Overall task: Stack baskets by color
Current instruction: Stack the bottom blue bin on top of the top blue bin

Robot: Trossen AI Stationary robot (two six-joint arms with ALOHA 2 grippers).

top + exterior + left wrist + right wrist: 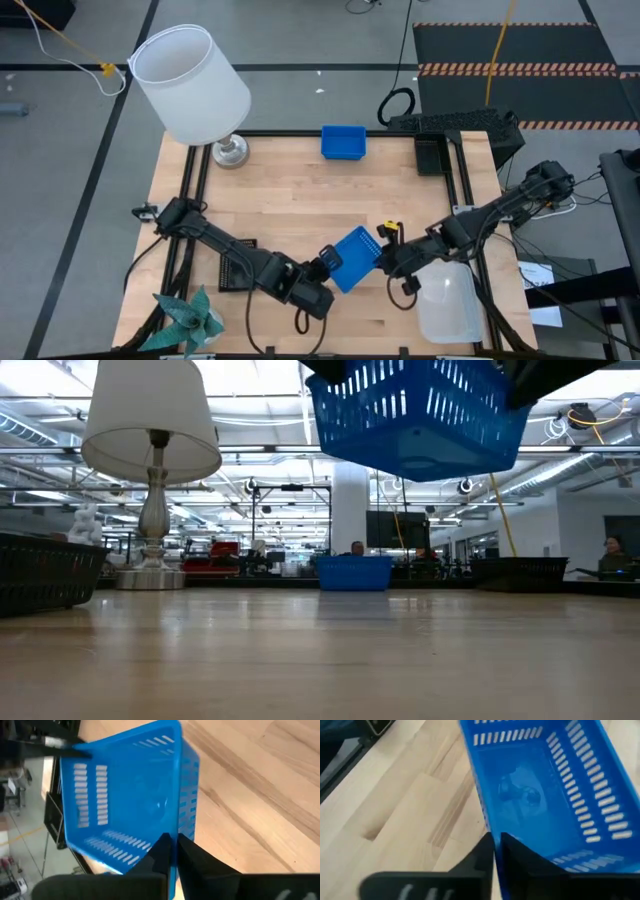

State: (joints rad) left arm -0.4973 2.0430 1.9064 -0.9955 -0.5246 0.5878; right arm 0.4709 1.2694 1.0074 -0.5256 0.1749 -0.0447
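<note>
Blue basket (pixel 354 257) is glossy slotted plastic, table (pixel 300 200) is pale matt wood w/ visible grain, lamp base (pixel 230 151) is shiny metal, lampshade (pixel 188 85) looks matt white, clear basket (pixel 448 302) is see-through plastic.

Held basket (pixel 354 258): above table (pixel 300 200) front, between both grippers.
Second basket (pixel 343 142): rear edge.
Lamp (pixel 195 88): rear-left corner.

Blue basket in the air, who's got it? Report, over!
Left pincer and right pincer both shut on the lifted blue basket. Second blue basket waits at far edge. Nothing between.
</note>
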